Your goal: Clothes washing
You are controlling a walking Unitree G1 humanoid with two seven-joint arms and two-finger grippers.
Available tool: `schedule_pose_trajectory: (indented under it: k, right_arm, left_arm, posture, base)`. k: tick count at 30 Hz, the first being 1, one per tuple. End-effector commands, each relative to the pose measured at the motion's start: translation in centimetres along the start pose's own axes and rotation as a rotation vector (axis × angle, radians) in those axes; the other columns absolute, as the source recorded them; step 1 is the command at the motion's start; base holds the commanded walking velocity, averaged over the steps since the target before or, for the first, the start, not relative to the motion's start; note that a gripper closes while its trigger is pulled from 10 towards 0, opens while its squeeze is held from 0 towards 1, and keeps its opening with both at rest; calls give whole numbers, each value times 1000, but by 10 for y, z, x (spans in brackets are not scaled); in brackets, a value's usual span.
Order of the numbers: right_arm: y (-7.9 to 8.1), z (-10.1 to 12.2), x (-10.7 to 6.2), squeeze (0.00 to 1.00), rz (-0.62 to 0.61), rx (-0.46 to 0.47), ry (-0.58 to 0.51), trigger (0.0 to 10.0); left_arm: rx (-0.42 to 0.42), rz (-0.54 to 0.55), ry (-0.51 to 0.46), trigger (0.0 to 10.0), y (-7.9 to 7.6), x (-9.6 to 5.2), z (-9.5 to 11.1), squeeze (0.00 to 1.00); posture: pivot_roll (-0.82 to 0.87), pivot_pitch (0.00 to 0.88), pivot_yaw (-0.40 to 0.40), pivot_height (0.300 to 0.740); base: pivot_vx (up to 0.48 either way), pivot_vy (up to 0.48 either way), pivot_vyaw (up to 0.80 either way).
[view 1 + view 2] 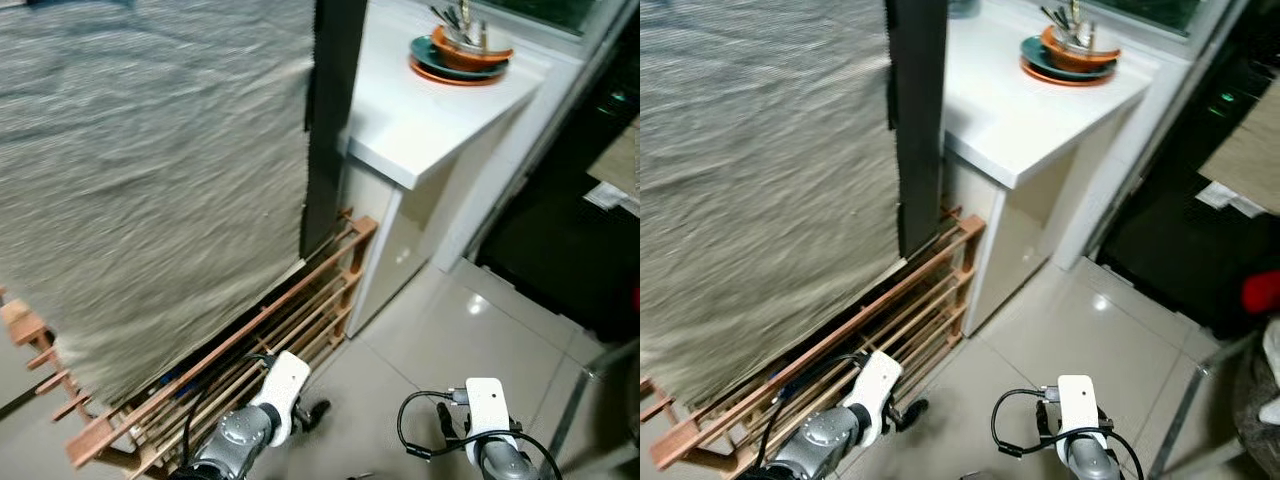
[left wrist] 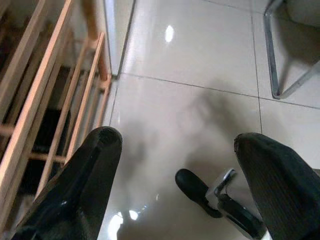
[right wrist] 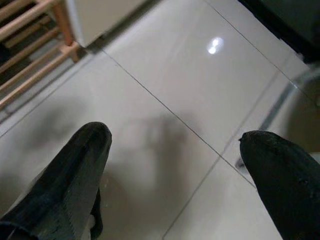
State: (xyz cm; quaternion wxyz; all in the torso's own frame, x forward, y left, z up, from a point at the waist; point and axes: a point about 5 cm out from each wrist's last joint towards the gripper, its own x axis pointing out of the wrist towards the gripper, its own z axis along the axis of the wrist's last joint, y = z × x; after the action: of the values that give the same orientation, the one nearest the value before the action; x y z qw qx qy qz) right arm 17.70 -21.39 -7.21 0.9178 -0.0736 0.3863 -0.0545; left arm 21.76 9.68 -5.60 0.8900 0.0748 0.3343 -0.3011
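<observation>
Two eye views: a large grey cloth (image 1: 150, 190) lies spread on a dark tabletop above a wooden rack (image 1: 250, 350), with a dark strip of bare tabletop at its edge beside a white counter (image 1: 420, 120).
Counter top: stacked dishes (image 1: 458, 55) sit near the counter's far corner, well apart from the cloth.
Arms in eye views: both hang low over the tiled floor (image 1: 450, 330), the left wrist just beside the rack's foot, the right one further out on open tile.
Step in hand: my judgement is that this is the approach to the spread laundry; nothing is gripped.
Next move: it would call for raising an arm toward the cloth's near edge and taking hold of the fabric without catching the rack's rails.
Left wrist view: left gripper (image 2: 177, 165) has its fingers spread wide over bare tile, the rack's rails alongside; a small dark fitting on a pale mount below them is hard to identify.
Right wrist view: right gripper (image 3: 175, 160) is likewise spread apart and holds nothing, with a corner of the rack beyond it.
Hidden: the cloth's far side is cut off, and no washing machine can be made out.
Unclear: a red shape and pale bundle at the right eye view's edge are too cropped to name.
</observation>
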Motion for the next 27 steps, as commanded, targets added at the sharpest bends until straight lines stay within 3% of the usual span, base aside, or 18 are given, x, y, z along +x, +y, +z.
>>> schedule_pose_trajectory:
  k: [1,4,13,18,19,21,24,25,26,27]
  right_arm:
    - [-5,4,1,1000,-22,12,-15,10000]
    - [-6,8,0,1000,-56,38,-41,10000]
    - [-19,15,-7,1000,-176,80,-117,10000]
    - [-31,44,-17,1000,-250,103,-252,10000]
    - [-34,58,-21,1000,-266,106,-301,10000]
    - [-34,64,-23,1000,-270,109,-321,10000]
    - [-35,80,-29,1000,-270,112,-375,10000]
    - [-33,98,-36,1000,-255,99,-429,10000]
    - [-33,98,-36,1000,-255,99,-429,10000]
    - [-32,113,-43,1000,-242,79,-476,10000]
  left_arm:
    - [38,13,-23,10000,4,2,9,0]
    - [86,14,-86,10000,10,3,26,0]
    - [92,-53,-167,10000,3,9,51,0]
    - [111,-96,-283,10000,-4,14,85,0]
    - [117,-100,-342,10000,-5,14,102,0]
    - [114,-98,-363,10000,-5,14,108,0]
    - [115,-67,-402,10000,-1,12,121,0]
    - [116,-6,-444,10000,5,8,132,0]
    - [116,-6,-444,10000,5,8,132,0]
    - [107,46,-490,10000,11,2,139,0]
  posture:
    - [-149,0,-28,740]
    - [-158,0,-7,740]
    - [-184,0,33,740]
    - [-188,0,43,740]
    - [-186,0,45,740]
    - [-185,0,47,740]
    - [-184,0,49,740]
    - [-181,0,50,740]
    - [-181,0,50,740]
    - [-181,0,48,740]
  base:
    - [0,0,-800]
    - [0,0,-800]
    - [0,0,-800]
    - [0,0,-800]
    - [0,0,-800]
    - [0,0,-800]
    - [0,0,-800]
    - [0,0,-800]
    - [0,0,-800]
    - [0,0,-800]
